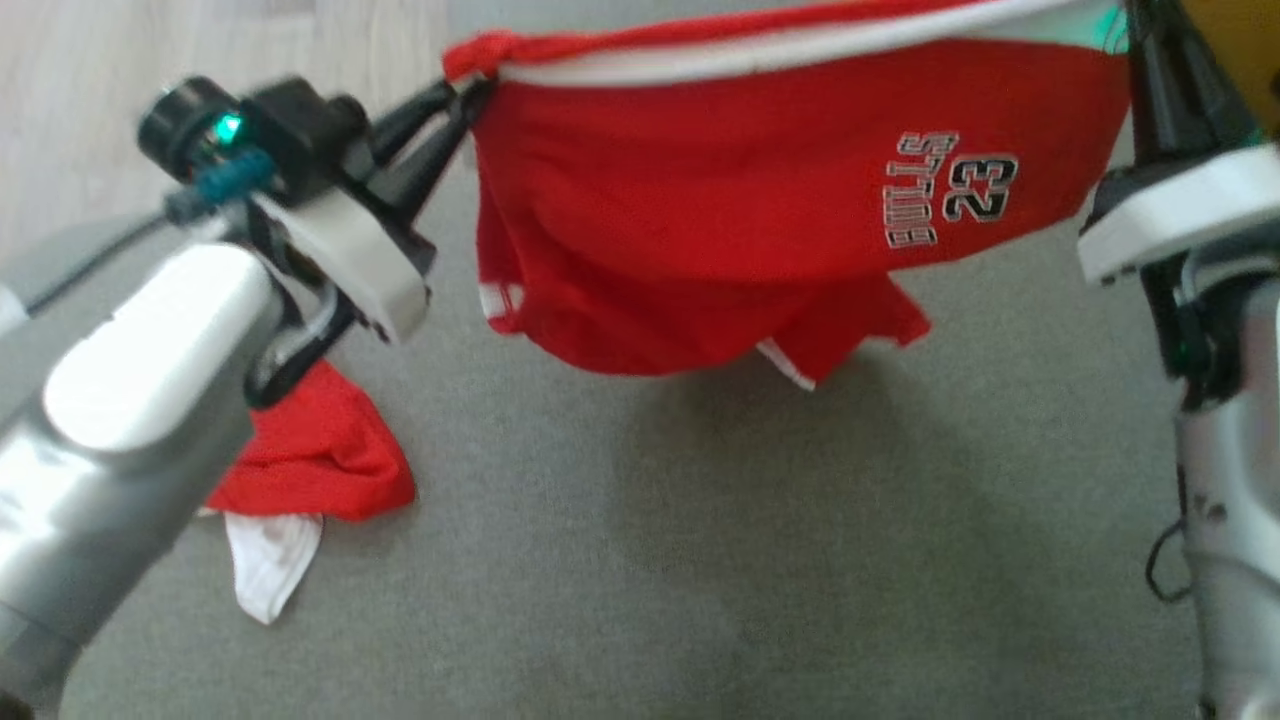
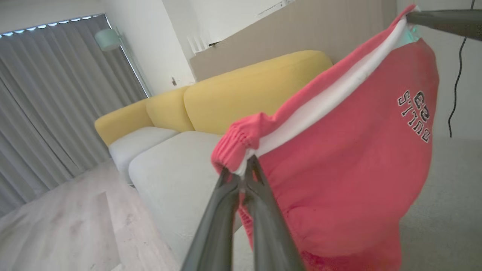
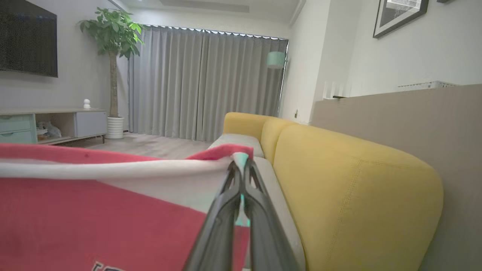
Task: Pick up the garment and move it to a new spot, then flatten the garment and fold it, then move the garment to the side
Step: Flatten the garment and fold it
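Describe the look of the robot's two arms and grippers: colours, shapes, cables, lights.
The left forearm and right forearm are smooth, rounded silver-grey shells ending in white wrist housings. The left gripper and right gripper have long, dark, tapering fingers. A black block with a green light and a teal plug sits on the left wrist; a thin black cable hangs beside the right forearm.

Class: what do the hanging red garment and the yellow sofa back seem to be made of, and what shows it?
Red garment with white band: soft matte cloth, probably knit; it sags and folds, edge gathered. Yellow sofa back: matte upholstery fabric, apparently woven; fine grain and a stitched seam show.
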{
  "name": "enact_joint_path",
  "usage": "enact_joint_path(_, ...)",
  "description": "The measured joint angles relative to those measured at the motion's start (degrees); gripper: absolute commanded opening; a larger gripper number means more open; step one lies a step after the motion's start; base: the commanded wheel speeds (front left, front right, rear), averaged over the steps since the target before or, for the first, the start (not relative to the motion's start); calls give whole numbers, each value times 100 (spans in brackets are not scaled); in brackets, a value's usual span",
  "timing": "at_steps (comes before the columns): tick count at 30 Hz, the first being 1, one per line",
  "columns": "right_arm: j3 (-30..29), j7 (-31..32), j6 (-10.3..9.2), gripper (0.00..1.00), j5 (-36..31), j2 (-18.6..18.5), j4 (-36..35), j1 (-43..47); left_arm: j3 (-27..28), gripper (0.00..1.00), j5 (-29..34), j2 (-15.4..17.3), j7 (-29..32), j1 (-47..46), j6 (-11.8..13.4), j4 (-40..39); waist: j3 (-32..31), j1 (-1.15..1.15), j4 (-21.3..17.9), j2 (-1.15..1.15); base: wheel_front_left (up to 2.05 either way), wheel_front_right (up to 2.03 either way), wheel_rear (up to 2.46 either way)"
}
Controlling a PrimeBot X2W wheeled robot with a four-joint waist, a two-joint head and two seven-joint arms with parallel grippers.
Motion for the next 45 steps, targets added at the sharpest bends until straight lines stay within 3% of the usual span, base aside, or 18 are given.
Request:
enact_joint_path(5,127,43,0,0,7,-69,503,-1034,96,0,-100,20,268,-737,-11,241,618,1,-17,0,0,0,0)
enact_joint_path(10,185,-207,0,0,86,-63,1568,-2695,361,0,-124,-98,237,-1879,-35,945,1345,3,-67,0,0,0,0)
enact_joint_path(19,-172,-1432,1,0,-400,-22,3299,-4457,521,0,235,-670,-939,-3089,-41,2128,2307,3,-151,-1,0,0,0)
enact_joint_path(27,261,-1742,1,0,-584,13,4512,-4084,74,0,183,-859,-1267,-2480,-38,2471,2367,0,-202,0,0,0,0)
enact_joint_path(32,1061,-1724,1,0,-535,-60,5194,-3449,-553,0,30,-822,-1313,-1629,-37,2428,2245,1,-192,-1,0,0,0)
enact_joint_path(39,2312,-1165,1,0,461,-394,5498,-2728,-1423,0,-320,-509,-1313,-663,-37,1942,1828,-1,-188,0,0,0,0)
enact_joint_path(45,3470,-171,1,0,1768,-1016,4901,-1987,-1816,0,-445,-405,-1245,-67,-37,1462,1371,-1,-166,0,0,0,0)
